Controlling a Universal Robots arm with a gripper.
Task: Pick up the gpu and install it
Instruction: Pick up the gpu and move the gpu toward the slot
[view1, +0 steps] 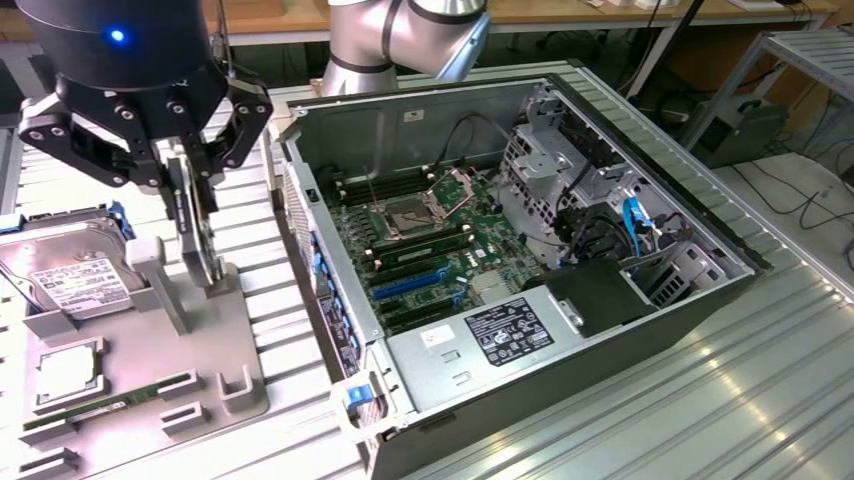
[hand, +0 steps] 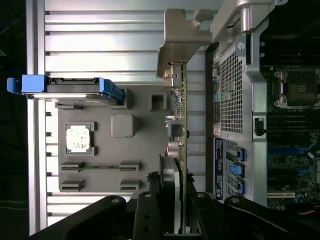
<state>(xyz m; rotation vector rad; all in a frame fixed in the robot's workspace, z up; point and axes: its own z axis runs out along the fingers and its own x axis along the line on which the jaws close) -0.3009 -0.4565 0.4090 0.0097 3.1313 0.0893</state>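
The gpu (view1: 203, 250) is a thin dark card standing on edge over the grey holder plate (view1: 200, 350), at the exterior view's left of the open computer case (view1: 441, 390). My gripper (view1: 187, 205) comes down from above, its fingers shut on the card's upper edge. The wrist view shows the gpu (hand: 183, 100) edge-on, its silver bracket (hand: 182, 40) at the far end, with my gripper (hand: 180, 205) clamped on the near end. I cannot tell whether the card's lower edge still touches the holder. Blue expansion slots (view1: 407, 285) lie on the motherboard (view1: 427, 240) inside the case.
A hard drive (view1: 74, 275) in a blue carrier stands on the holder plate, with a processor chip (view1: 67, 370) and a memory stick (view1: 100, 408) nearby. A grey upright post (view1: 167, 290) rises beside the card. The case's rear wall (hand: 235, 100) is close by.
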